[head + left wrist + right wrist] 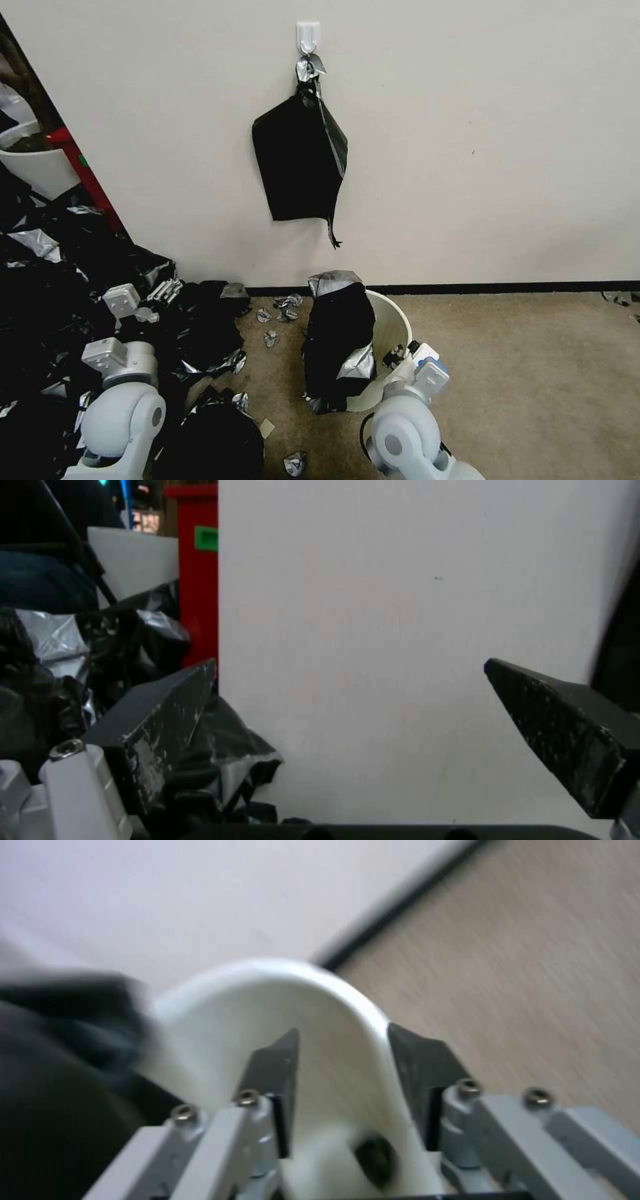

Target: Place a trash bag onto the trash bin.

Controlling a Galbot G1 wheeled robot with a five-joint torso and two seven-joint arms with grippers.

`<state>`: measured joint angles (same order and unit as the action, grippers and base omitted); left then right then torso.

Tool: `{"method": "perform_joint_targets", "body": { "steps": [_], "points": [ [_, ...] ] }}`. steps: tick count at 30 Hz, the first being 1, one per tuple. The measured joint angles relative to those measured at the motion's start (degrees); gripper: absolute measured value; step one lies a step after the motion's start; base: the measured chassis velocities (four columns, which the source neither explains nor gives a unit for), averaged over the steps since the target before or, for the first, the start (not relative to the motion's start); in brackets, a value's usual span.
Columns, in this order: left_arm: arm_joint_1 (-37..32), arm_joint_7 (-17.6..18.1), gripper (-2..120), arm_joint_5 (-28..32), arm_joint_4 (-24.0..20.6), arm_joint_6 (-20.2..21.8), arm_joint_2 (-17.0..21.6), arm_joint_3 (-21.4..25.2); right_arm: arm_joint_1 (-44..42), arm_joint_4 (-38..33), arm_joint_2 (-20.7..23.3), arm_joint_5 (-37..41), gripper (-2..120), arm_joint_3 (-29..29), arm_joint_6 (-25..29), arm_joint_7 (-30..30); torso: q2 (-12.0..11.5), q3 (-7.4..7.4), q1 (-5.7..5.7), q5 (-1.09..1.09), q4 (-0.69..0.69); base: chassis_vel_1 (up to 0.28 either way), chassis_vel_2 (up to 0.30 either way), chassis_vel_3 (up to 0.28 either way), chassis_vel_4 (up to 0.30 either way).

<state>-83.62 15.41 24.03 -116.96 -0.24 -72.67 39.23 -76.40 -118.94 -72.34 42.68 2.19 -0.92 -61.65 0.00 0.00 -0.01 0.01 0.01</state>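
Right now the right tool (341,1052) opens at the rim of the trash bin (390,320), where the trash bag (337,347) drapes half on, so it may slip off, while the left tool (350,700) hangs spread.

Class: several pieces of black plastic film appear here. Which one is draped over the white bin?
The trash bag, hanging over the trash bin rim. The kite-shaped bundle hangs from a wall hook; the large mass lies on the floor.
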Motion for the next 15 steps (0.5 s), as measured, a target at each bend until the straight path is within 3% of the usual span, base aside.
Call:
{"method": "perform_joint_targets", "body": {
  "steps": [2,6,9,11,15],
  "points": [
    [-0.01,0.0,100,-0.08,-0.02,0.0,-0.06,-0.08,-1.21,-2.58,2.14,-3.69,49,-1.32,2.57,6.27,0.0,0.0,0.0,0.0,-0.01,0.0,0.0,0.0,0.0],
    [0.1,0.0,100,-0.19,-0.02,0.03,-0.13,-0.54,-0.96,-5.23,4.92,-1.42,64,-2.55,3.92,13.79,0.0,0.0,0.0,0.0,-0.01,0.0,0.0,0.0,0.0],
    [0.35,-0.04,100,-0.22,-0.03,0.12,-0.17,-1.13,-0.54,-6.61,6.59,1.51,74,-2.39,0.5,16.99,0.0,0.0,0.0,0.0,0.0,0.0,0.0,0.0,0.0],
    [0.89,-0.55,100,0.07,0.02,0.3,0.02,-2.03,0.3,-6.89,8.41,2.82,83,-1.46,-5.53,18.61,0.0,0.0,0.0,0.0,0.0,0.0,0.0,0.0,0.0],
    [2.17,-1.57,100,1.05,0.35,0.96,0.93,-3.05,2.4,-5.38,9.02,3.06,97,-0.23,-11.63,18.48,0.0,0.0,0.0,0.0,-0.01,0.0,0.0,0.0,0.0]
  ]
}}
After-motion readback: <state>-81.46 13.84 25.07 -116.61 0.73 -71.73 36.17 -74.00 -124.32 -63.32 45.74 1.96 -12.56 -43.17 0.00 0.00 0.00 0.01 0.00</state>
